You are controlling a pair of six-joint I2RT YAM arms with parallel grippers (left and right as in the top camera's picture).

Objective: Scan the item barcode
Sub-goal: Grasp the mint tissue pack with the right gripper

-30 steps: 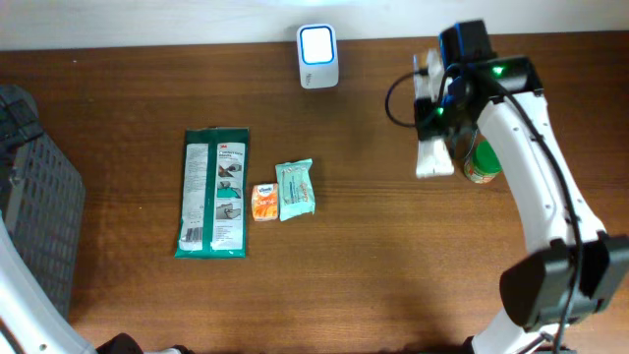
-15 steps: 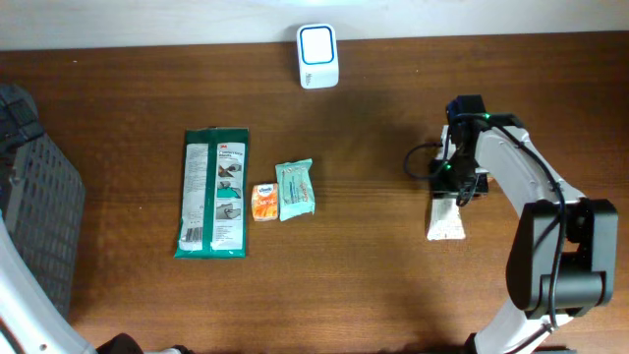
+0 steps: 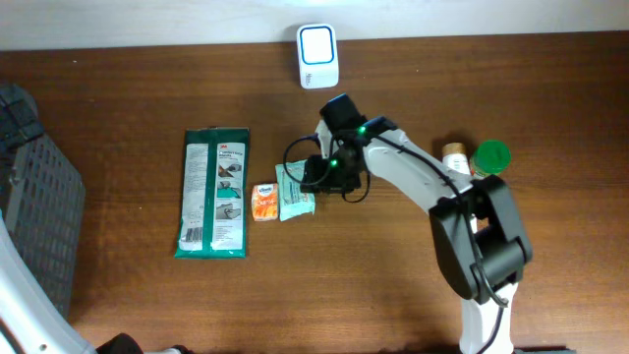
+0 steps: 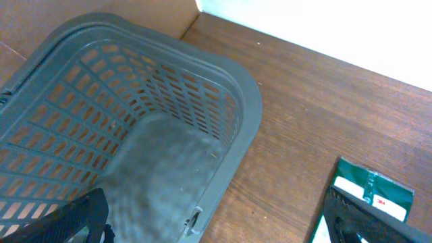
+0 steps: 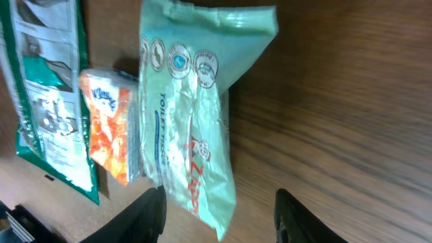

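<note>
A white barcode scanner stands at the table's far edge. Three items lie side by side at mid-table: a long green wipes pack, a small orange tissue pack and a mint-green pack. My right gripper hovers at the right edge of the mint-green pack. It is open, and the pack's near corner lies between its fingers, ungripped. My left gripper is open over the basket's rim, holding nothing.
A grey slatted basket sits at the table's left end. A green-lidded can stands and a white tube lies at the right. The wipes pack's corner shows by my left fingers.
My right arm has swung from the table's right side over to the small packs in the middle. Its jaws have gone from shut to open. The left arm has not moved.
</note>
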